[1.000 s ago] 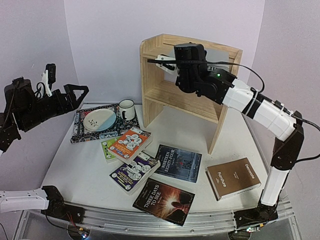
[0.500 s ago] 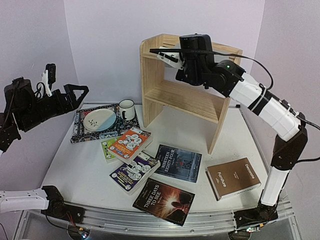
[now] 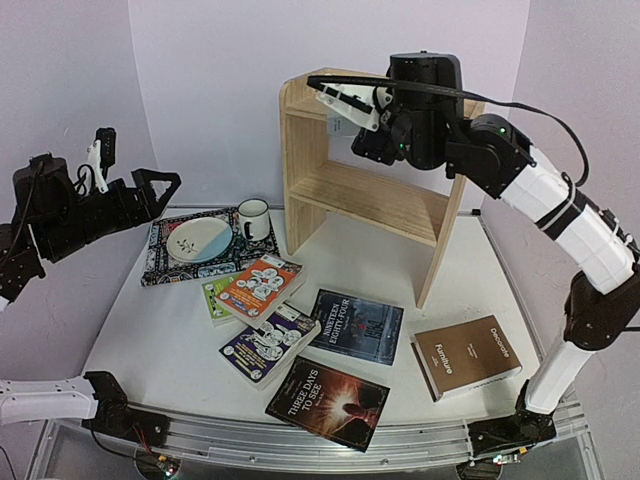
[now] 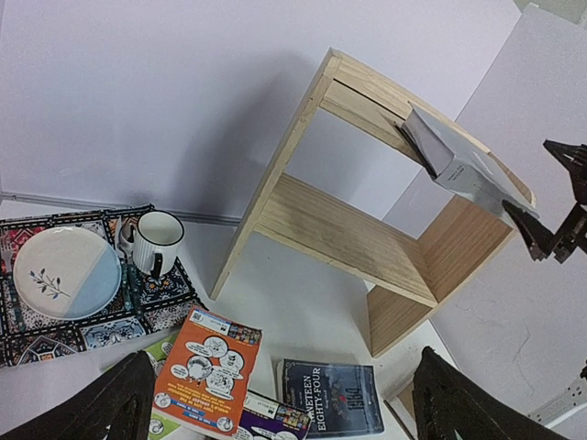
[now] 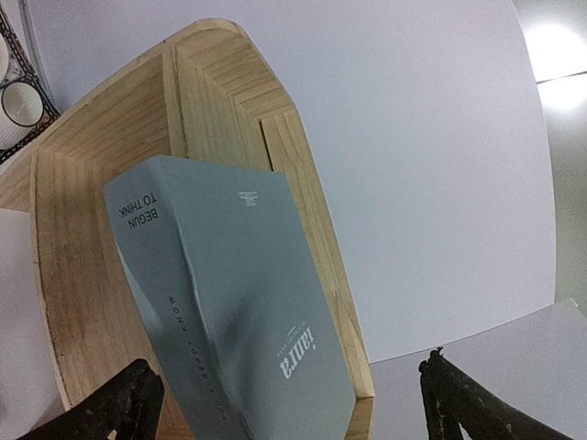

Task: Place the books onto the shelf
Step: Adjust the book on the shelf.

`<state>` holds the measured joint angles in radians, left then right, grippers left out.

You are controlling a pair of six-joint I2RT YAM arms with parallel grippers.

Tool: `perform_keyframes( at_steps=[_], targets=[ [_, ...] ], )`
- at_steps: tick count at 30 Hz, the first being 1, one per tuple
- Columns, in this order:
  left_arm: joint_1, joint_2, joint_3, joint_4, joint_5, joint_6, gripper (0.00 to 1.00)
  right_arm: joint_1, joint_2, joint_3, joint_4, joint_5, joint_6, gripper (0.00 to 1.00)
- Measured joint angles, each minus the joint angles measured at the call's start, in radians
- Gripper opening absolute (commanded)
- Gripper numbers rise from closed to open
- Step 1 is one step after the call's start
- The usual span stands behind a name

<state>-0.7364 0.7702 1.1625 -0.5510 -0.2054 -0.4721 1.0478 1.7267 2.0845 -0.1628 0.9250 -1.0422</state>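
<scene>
Pale purple walls (image 3: 200, 60) stand round a white table (image 3: 150, 340). The wooden shelf (image 3: 370, 190) holds the grey book (image 5: 229, 302), leaning, up top. The other books (image 3: 355, 325) lie on the table. The left gripper (image 4: 282, 367) and right gripper (image 5: 286, 371) gape wide, holding nothing.

The left arm (image 3: 60, 215) is held out at the left side, its dark forearm raised to mid-height and levelled toward the right. The left gripper (image 3: 158, 192) is pointed rightward with its jaws spread wide. In the left wrist view, both dark fingers (image 4: 101, 408) are seen at the lower corners, far apart. The right arm (image 3: 560, 215) is set upright from its base at the near right edge, bent at the elbow, and stretched up and leftward along its white links. The right gripper (image 3: 340, 100) is held high and turned to the left, jaws fully parted — its fingers (image 5: 110, 408) are seen at the two lower corners of the right wrist view.
</scene>
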Motion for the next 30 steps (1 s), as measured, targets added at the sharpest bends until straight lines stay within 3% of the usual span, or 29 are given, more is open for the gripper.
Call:
perform_keyframes(
  at_steps=[5,13,18,30],
  targets=[
    [0.000,0.003,0.000,0.000,0.000,0.000,0.99,0.003,-0.041,-0.041,0.001,-0.010,0.006,0.98],
    [0.000,0.004,0.000,0.000,0.000,0.000,1.00,0.005,-0.095,-0.106,-0.052,-0.179,0.137,0.98],
    [0.000,0.007,0.000,0.000,0.000,-0.003,0.99,0.002,-0.111,-0.108,-0.049,-0.210,0.149,0.98],
    [0.000,0.009,0.000,0.000,0.000,-0.009,0.99,-0.069,-0.044,-0.062,-0.045,-0.227,0.132,0.88]
  ],
)
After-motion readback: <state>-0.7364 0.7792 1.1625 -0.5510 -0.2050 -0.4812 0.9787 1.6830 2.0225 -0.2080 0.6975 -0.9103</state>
